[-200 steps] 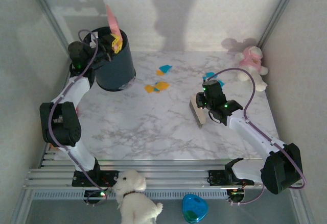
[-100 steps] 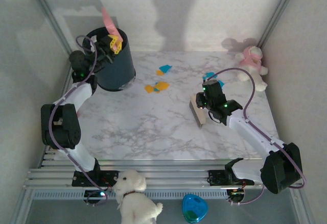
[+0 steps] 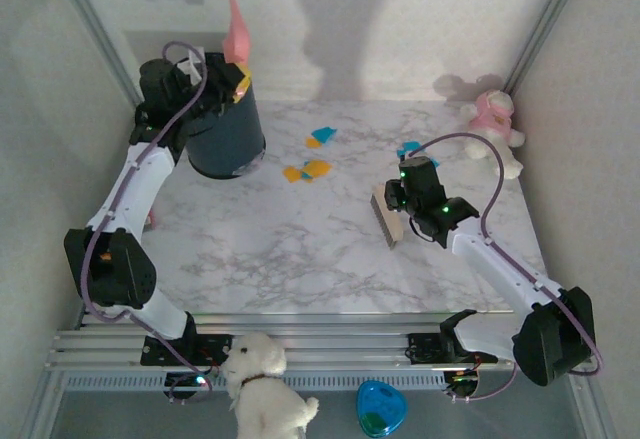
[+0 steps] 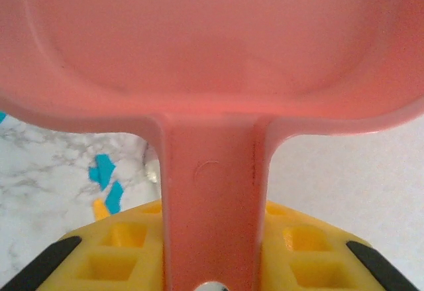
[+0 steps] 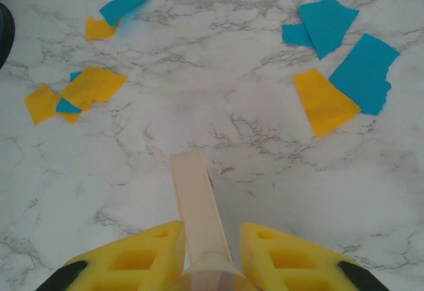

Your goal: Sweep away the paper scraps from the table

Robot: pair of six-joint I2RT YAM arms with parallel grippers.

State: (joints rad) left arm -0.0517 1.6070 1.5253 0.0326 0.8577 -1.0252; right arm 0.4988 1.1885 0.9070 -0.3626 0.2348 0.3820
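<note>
My left gripper (image 3: 232, 77) is shut on the handle of the pink dustpan (image 3: 236, 29), which stands tilted up over the rim of the dark bin (image 3: 222, 131) at the back left. In the left wrist view the dustpan (image 4: 212, 52) spreads above my yellow fingers (image 4: 119, 248). My right gripper (image 3: 398, 204) is shut on a pale brush (image 3: 385, 217) held above the table (image 3: 290, 249) at the middle right. Orange and teal paper scraps (image 3: 308, 170) lie near the bin, with more paper scraps (image 3: 408, 148) beyond the brush. From the right wrist, scraps (image 5: 79, 92) lie ahead left and scraps (image 5: 344, 79) ahead right of the brush handle (image 5: 197, 205).
A pink plush toy (image 3: 492, 124) sits at the table's back right corner. A white plush dog (image 3: 262, 384) and a blue object (image 3: 380, 407) lie below the metal rail frame (image 3: 330, 344) at the front. Walls close in on both sides and the back.
The left arm swung the dustpan rightward and higher over the bin, tipping it more upright. The right arm and brush stayed still.
</note>
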